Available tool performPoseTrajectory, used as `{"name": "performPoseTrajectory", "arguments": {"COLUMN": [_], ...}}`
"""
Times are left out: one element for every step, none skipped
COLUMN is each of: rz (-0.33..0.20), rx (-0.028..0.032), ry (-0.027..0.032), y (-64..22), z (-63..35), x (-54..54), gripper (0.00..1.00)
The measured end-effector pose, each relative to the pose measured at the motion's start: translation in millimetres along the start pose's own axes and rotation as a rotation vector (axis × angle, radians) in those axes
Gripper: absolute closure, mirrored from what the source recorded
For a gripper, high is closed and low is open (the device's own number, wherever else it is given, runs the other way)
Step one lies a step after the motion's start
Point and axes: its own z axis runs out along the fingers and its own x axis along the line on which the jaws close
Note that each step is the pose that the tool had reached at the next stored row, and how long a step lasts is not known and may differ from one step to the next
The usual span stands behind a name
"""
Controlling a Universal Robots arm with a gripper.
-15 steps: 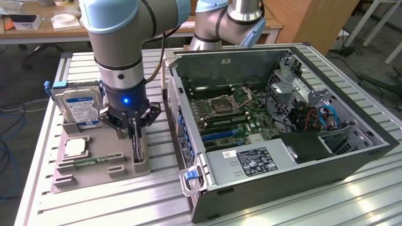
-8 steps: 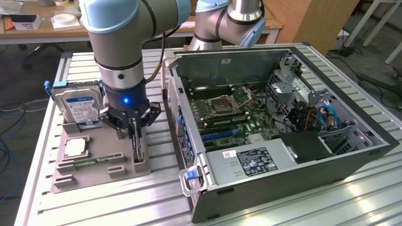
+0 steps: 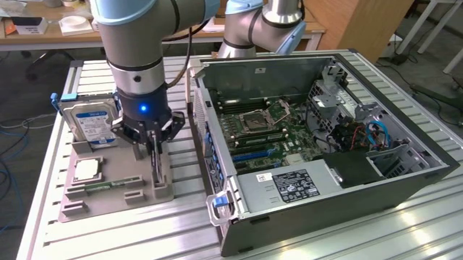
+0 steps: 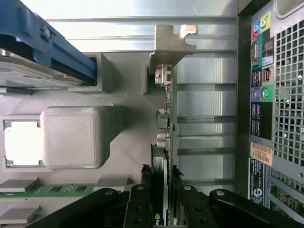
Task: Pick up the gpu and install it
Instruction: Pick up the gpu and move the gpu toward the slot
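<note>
The gpu (image 3: 156,165) is a thin dark card standing on edge in a slot of the grey holder tray (image 3: 108,208), between the hard drive and the computer case. My gripper (image 3: 153,143) hangs straight down over its top edge. In the wrist view the card's edge (image 4: 164,156) runs between my two black fingers (image 4: 146,179), which press on both faces, and its silver bracket (image 4: 168,45) sits at the far end. The gripper (image 4: 160,172) is shut on the gpu.
The tray also holds a hard drive (image 3: 90,122) with a blue-white label, a square silver chip (image 3: 87,169) and a green memory stick (image 3: 108,187). The open computer case (image 3: 289,57) with its motherboard (image 3: 268,130) lies at the exterior view's right. A second arm (image 3: 253,27) stands behind.
</note>
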Motion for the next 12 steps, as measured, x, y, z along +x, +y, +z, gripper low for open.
{"name": "performPoseTrajectory", "arguments": {"rz": [0.0, 0.0, 0.0, 0.0, 0.0, 0.0, 0.0, 0.0, 0.0, 0.0, 0.0, 0.0], "rx": [0.0, 0.0, 0.0001, -0.0001, 0.0, 0.0, 0.0, 0.0, 0.0, 0.0, 0.0, 0.0], "ry": [0.0, 0.0, 0.0001, -0.0001, 0.0, 0.0, -0.0001, -0.0001, -0.0001, -0.0001, 0.0, 0.0], "y": [0.0, 0.0, 0.1, 0.1, 0.1, 0.1, 0.2, 0.2, 0.2, 0.2, 0.3, 0.3], "z": [-1.8, -3.9, -6.6, -9.1, -11.7, -14.4, -16.9, -19.6, -22.3, -24.9, -27.8, -30.6], "x": [0.0, 0.0, 0.0, 0.0, 0.0, 0.0, 0.0, 0.0, -0.1, -0.1, -0.1, -0.1], "gripper": [0.74, 0.74, 0.74, 0.74, 0.74, 0.74, 0.74, 0.74, 0.74, 0.74, 0.74, 0.74]}}
